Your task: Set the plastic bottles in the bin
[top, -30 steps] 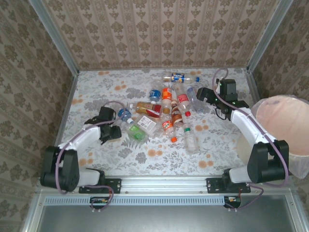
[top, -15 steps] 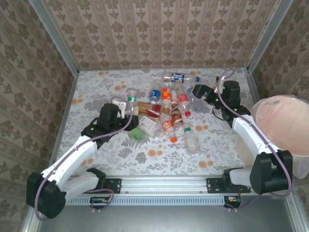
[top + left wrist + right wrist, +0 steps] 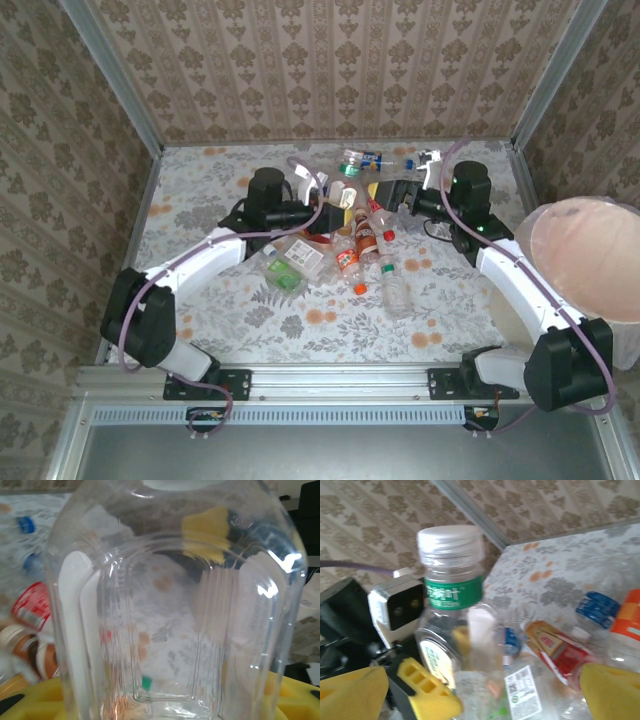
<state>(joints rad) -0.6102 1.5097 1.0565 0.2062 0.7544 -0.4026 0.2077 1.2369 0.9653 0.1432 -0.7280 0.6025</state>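
Above the pile (image 3: 350, 250), the left gripper (image 3: 322, 203) clamps a clear, green-labelled bottle (image 3: 451, 595) and presents it to the right gripper (image 3: 388, 192), whose jaws gape. This looks like a handover: the right must close on it, then carry it to the bin (image 3: 545, 225) at far right.

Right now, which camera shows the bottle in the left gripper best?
The right wrist view: the bottle stands upright there, with white cap, green label and clear body all visible. The left wrist view catches its clear ribbed body from very close. The top view shows it small and distant.
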